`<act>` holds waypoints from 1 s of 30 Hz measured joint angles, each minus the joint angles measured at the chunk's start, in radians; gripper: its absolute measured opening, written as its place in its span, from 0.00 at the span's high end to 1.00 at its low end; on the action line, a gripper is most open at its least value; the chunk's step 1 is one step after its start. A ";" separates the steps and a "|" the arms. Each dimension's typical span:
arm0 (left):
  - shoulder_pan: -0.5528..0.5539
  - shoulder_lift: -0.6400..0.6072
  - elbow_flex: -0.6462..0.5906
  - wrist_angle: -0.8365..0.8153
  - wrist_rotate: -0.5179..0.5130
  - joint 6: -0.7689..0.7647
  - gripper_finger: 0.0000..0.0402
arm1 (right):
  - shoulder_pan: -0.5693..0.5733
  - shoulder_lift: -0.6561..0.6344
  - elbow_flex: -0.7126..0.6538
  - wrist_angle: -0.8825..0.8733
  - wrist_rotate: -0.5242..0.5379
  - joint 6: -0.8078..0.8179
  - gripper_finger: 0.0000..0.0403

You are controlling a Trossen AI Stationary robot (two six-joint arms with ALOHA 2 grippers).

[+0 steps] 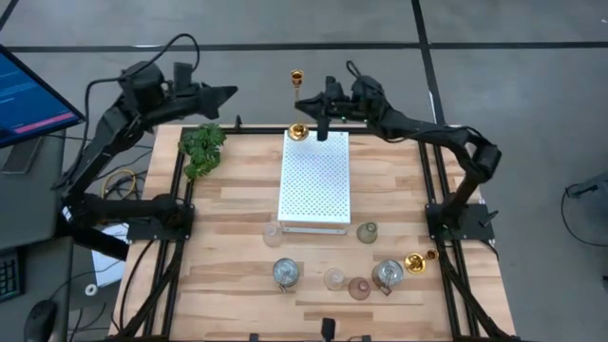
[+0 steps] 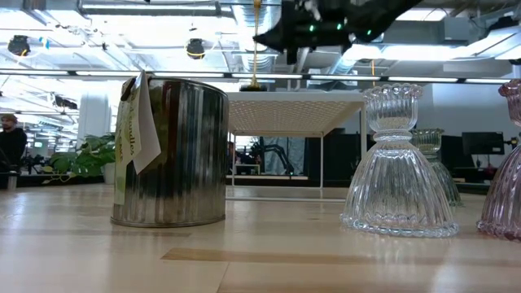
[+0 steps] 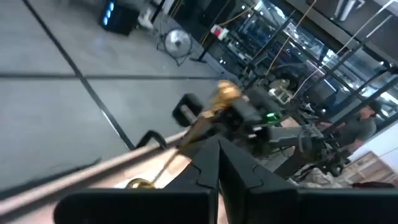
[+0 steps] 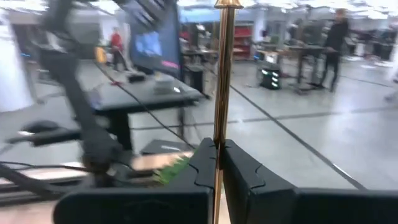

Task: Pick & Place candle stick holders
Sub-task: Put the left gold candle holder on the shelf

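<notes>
One gold candle stick holder (image 1: 297, 130) stands upright at the far left corner of the white dotted board (image 1: 314, 180). It also shows in the low view (image 2: 256, 41). My right gripper (image 1: 300, 103) is shut on its shaft. My left gripper (image 1: 231, 92) is shut and empty, raised beyond the table's far left edge and pointing at the stick. A second gold holder (image 1: 415, 261) is at the right edge. Silvery (image 1: 285, 273), clear (image 1: 334, 278), pinkish (image 1: 359, 288) and greenish (image 1: 367, 232) glass cups stand on the near half of the table. My right gripper pinches the gold stick's slim shaft (image 4: 222, 118) between its two fingers, well above the base. The fingers come level from the table's right side and lie across the shaft. The stick is upright, and its round base (image 2: 255, 84) looks to rest on the board's top.
A leafy green plant (image 1: 203, 147) sits at the far left of the table. The board stands on legs above the table (image 2: 293, 110). A greenish cup (image 1: 388, 275) and a second clear cup (image 1: 274, 230) stand near the board's near edge. People stand in the room behind.
</notes>
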 joint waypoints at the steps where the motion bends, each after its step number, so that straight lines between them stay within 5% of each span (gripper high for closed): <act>1: 0.000 -0.005 0.000 0.000 -0.002 0.008 0.99 | -0.006 0.010 -0.001 -0.001 0.002 -0.009 1.00; 30: -0.013 -0.014 -0.054 0.108 -0.009 0.140 0.99 | -0.041 0.101 -0.096 0.250 -0.059 -0.041 1.00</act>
